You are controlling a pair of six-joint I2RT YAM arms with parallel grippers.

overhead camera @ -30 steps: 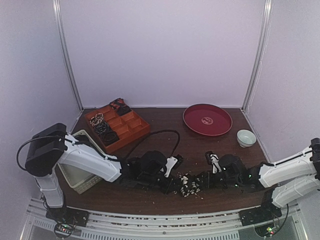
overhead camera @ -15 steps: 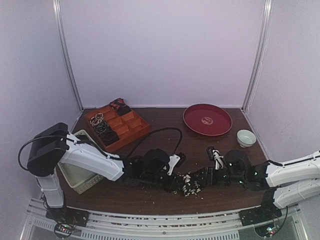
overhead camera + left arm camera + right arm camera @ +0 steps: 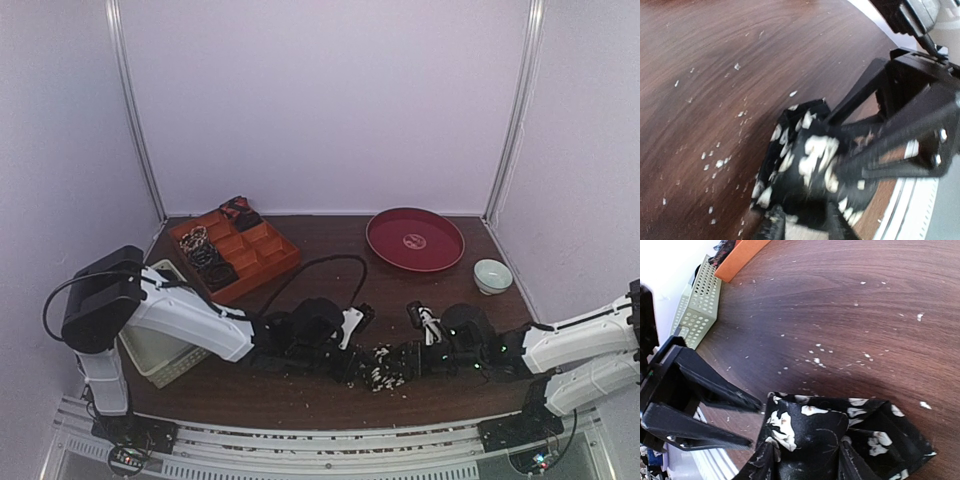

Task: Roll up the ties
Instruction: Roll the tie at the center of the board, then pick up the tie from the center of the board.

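Hand, left (image 3: 802, 227): closed on the tie's left end.
Tie (image 3: 381, 368): black, white-flecked, lay bunched in soft folds at the desk's near edge, between both hands.
Hand, right (image 3: 805, 462): clamped the tie's right end.
Desk (image 3: 400, 290): dark wood grain, strewn with pale crumbs.
Walls (image 3: 320, 100): plain, pale lilac.

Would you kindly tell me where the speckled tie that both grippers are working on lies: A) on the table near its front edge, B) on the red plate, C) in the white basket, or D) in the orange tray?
A: the tie lies on the bare wood of the table, close to its near edge.
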